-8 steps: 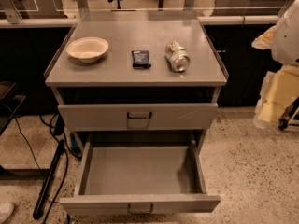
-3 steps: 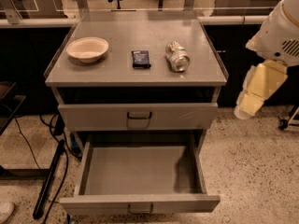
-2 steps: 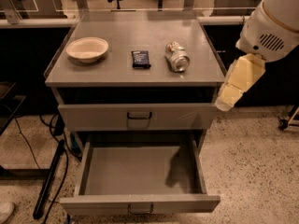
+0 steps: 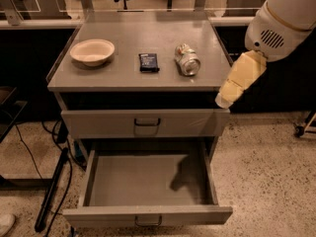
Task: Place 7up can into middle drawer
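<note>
The 7up can (image 4: 186, 59) lies on its side on the grey cabinet top (image 4: 118, 78), right of centre, its shiny round end facing the camera. The middle drawer (image 4: 98, 181) is pulled out wide below, and its shallow grey interior holds nothing. My gripper (image 4: 224, 98) hangs at the cabinet's right front corner, on a pale yellow link below the white arm housing (image 4: 284, 19). It is to the right of the can and a little nearer the camera, apart from it. It holds nothing that I can see.
A beige bowl (image 4: 92, 51) sits on the top at left and a flat dark packet (image 4: 148, 62) in the middle. The uppermost drawer front (image 4: 145, 122) is closed. A black pole and cables (image 4: 52, 186) lie on the floor at left.
The arm has swung in from the right and moved left, from well clear of the cabinet to its right front corner. Its shadow now falls in the open drawer. The can has not moved.
</note>
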### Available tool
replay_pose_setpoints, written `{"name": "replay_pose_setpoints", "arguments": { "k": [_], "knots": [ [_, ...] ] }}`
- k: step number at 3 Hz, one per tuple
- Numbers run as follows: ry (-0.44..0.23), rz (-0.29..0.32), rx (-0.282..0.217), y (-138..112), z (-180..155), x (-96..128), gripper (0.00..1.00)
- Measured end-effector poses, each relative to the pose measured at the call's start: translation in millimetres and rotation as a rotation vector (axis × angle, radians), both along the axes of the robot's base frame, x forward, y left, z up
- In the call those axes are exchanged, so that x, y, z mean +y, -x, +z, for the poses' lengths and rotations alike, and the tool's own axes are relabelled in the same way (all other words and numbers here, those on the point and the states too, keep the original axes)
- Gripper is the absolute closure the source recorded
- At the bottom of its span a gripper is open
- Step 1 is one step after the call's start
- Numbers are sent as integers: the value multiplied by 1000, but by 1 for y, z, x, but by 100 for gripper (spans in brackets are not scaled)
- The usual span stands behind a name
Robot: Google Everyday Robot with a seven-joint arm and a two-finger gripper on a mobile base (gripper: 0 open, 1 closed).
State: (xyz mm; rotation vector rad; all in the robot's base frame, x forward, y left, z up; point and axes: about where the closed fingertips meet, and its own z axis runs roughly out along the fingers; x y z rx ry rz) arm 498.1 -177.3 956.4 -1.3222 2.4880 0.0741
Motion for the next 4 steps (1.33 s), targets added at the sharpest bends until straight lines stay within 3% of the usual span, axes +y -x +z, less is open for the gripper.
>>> {"name": "replay_pose_setpoints", "arguments": {
  "k": [1,2,3,4],
  "knots": [
    [-48,-24,31,-7,-2,7,0],
    [-99,-118,85,-30,-6,17,0],
    [-115,-219,126,-51,-17,13,0],
    [-124,-220,120,-54,-17,21,0]
  ]
}}
